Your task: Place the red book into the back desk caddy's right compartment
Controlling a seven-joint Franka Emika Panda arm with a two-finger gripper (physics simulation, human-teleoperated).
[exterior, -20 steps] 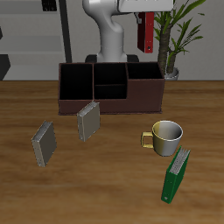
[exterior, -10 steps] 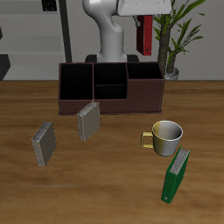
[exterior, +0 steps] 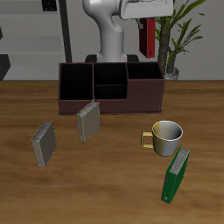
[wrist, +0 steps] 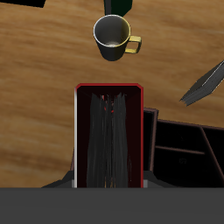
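We are seeing only part of the gripper (exterior: 149, 19) in the exterior view, because the picture's 12 o'clock edge is cutting off its upper part. The red book (exterior: 150, 36) is hanging under it, and we cannot tell how the jaws are standing. In the wrist view the red book (wrist: 108, 136) is filling the middle and covering part of the back desk caddy (wrist: 184, 149). A grey book (wrist: 205, 83) is running off the picture's edge.
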